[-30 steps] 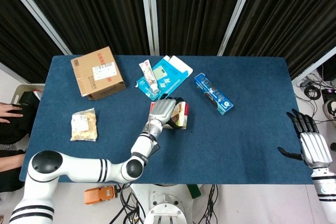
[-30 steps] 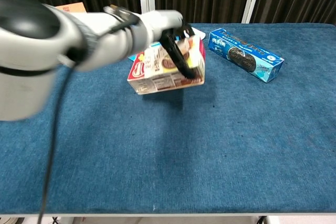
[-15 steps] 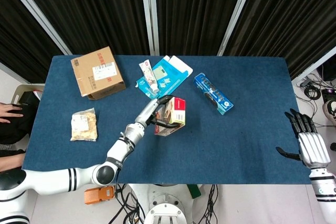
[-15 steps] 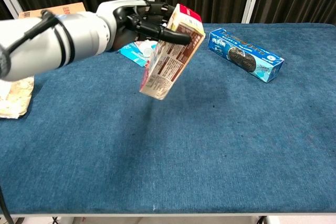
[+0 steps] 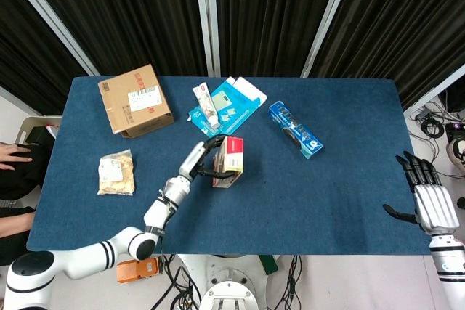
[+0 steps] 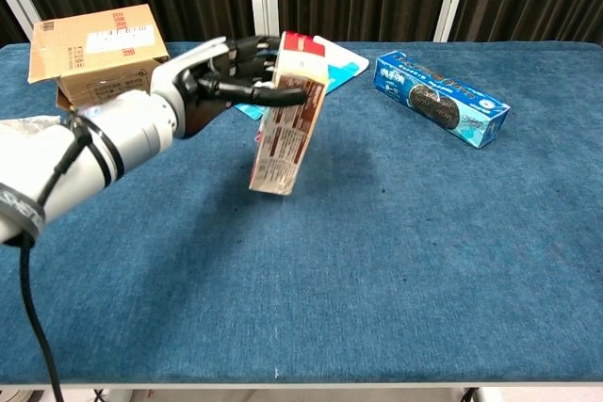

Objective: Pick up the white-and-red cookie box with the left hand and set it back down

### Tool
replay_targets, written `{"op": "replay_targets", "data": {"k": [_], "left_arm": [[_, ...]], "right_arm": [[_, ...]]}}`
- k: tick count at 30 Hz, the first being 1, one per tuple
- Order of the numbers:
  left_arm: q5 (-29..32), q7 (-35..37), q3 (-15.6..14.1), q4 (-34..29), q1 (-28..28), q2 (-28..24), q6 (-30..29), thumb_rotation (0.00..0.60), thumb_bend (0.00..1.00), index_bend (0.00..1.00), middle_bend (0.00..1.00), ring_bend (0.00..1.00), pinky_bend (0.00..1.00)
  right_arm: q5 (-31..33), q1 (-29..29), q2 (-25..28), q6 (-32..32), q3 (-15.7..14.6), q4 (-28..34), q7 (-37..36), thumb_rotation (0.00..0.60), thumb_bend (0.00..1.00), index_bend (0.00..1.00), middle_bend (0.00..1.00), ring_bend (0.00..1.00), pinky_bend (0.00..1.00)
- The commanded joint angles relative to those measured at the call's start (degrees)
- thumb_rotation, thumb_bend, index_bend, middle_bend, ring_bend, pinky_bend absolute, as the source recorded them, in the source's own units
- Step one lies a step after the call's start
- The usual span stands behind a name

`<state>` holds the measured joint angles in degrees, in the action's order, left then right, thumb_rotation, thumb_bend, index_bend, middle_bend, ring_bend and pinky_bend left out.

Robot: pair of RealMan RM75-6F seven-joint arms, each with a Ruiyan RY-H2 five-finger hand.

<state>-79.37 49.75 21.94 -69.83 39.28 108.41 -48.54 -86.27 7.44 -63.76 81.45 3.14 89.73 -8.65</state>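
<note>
The white-and-red cookie box [image 5: 229,160] [image 6: 285,118] stands nearly upright, red top uppermost, with its lower end close to the blue cloth. My left hand [image 5: 200,161] [image 6: 219,82] grips it from the left side, dark fingers [image 6: 266,93] wrapped across its upper part. Whether the box's bottom touches the table I cannot tell. My right hand [image 5: 429,197] hangs open beyond the table's right front corner, far from the box, and shows only in the head view.
A blue biscuit box [image 5: 295,129] [image 6: 440,99] lies to the right. Teal packets [image 5: 227,106] sit behind the cookie box. A cardboard carton [image 5: 135,99] [image 6: 97,48] stands at the back left. A clear snack bag [image 5: 117,173] lies at the left.
My left arm has drawn back toward the left and nearer the robot, carrying the cookie box. The box has turned from lying tilted to nearly upright and is held higher. The right hand stays put.
</note>
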Motion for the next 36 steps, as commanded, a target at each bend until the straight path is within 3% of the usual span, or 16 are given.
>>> {"op": "replay_targets", "data": {"k": [1,7,12,17,21,29,36], "left_arm": [[-1.50,2.04,-1.78,2.74,0.53,0.72,-1.60,0.600,0.05,0.36,0.35,0.16,0.16],[-2.33,4.27,-3.82,4.55,0.88,-0.23,-2.50,0.600,0.05,0.32,0.31,0.13,0.15],[-4.28,4.13,-6.01,5.33,0.63,-1.82,-4.80,0.600,0.03,0.11,0.18,0.04,0.10],[-5.16,3.47,-7.38,4.64,0.58,-3.67,-6.48,0.600,0.02,0.00,0.09,0.00,0.03],[-5.42,2.23,-8.43,3.39,0.87,-5.60,-6.48,0.600,0.02,0.00,0.01,0.00,0.01],[-6.33,-3.83,-10.31,0.09,1.73,-9.85,-6.30,0.600,0.00,0.00,0.00,0.00,0.00],[-5.86,-15.51,-11.27,-6.73,2.51,-15.95,-5.26,0.600,0.00,0.00,0.00,0.00,0.00]], "right_arm": [[-0.02,-0.06,0.07,0.11,0.03,0.18,0.17,0.600,0.24,0.00,0.00,0.00,0.00],[-0.21,-0.05,0.09,0.22,0.07,0.64,0.63,0.600,0.24,0.00,0.00,0.00,0.00],[-0.27,-0.33,-0.01,0.62,0.03,0.53,0.44,0.600,0.24,0.00,0.00,0.00,0.00],[-0.76,-0.33,0.02,0.84,-0.02,0.74,0.26,0.600,0.24,0.00,0.00,0.00,0.00],[-1.10,-0.51,-0.03,1.28,-0.08,0.55,-0.08,0.600,0.24,0.00,0.00,0.00,0.00],[-1.36,-0.59,-0.05,1.51,-0.07,0.26,-0.60,0.600,0.24,0.00,0.00,0.00,0.00],[-1.39,-0.48,-0.19,1.33,-0.02,-0.16,-0.99,0.600,0.24,0.00,0.00,0.00,0.00]]}}
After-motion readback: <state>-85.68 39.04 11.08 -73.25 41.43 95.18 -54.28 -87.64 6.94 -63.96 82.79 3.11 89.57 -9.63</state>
